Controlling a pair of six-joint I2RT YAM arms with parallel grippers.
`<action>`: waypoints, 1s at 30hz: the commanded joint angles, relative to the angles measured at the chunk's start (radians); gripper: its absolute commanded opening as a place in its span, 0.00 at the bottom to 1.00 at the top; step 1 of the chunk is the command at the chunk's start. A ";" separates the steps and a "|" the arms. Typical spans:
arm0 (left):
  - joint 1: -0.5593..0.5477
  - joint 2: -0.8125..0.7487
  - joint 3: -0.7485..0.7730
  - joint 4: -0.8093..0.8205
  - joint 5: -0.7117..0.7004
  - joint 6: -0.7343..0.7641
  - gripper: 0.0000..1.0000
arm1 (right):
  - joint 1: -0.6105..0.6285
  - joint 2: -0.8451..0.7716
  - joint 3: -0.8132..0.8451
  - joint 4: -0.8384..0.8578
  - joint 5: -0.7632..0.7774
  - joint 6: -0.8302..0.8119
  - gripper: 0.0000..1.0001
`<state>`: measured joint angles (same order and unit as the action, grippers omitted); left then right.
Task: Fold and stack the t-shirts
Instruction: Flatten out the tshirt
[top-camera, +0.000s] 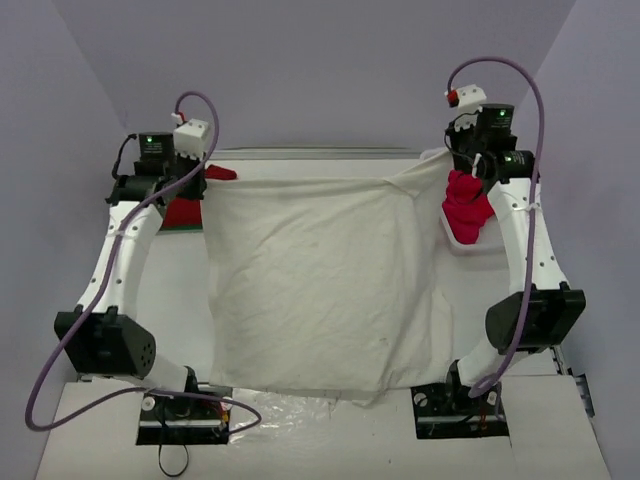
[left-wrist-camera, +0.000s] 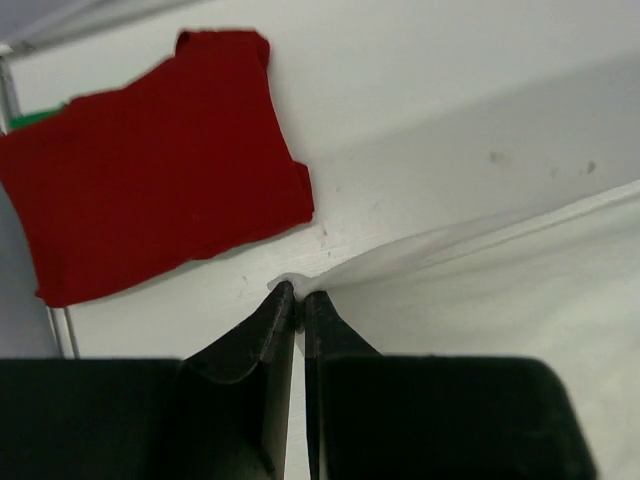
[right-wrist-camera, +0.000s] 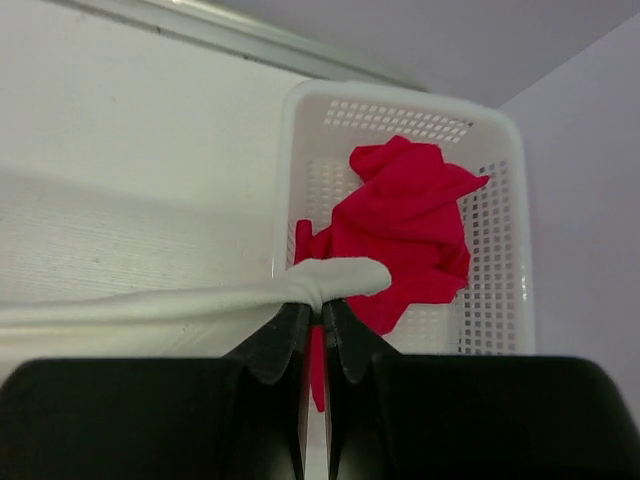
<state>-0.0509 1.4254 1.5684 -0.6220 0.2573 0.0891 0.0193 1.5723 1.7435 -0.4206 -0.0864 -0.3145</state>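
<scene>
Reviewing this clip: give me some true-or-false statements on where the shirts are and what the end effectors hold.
1. The left end effector and right end effector are both shut on the cream shirt. True.
2. The red shirt lies in the basket. False: it lies flat on the table, near the left end effector.
3. The pink shirt in the basket is crumpled. True.
4. The cream shirt is folded into a small stack. False: it is held up wide above the table.
</scene>
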 joint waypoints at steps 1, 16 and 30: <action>0.011 0.048 0.111 0.058 -0.039 -0.005 0.02 | -0.012 0.043 0.109 0.100 0.043 -0.011 0.00; 0.011 -0.139 0.399 -0.029 -0.012 0.030 0.02 | -0.015 -0.119 0.414 0.005 0.033 0.014 0.00; 0.010 -0.608 -0.232 -0.390 0.468 0.464 0.21 | -0.015 -0.790 -0.354 -0.271 -0.069 -0.089 0.10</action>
<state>-0.0452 0.8444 1.3117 -0.8577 0.5179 0.3813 0.0124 0.8257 1.3972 -0.6422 -0.1516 -0.3737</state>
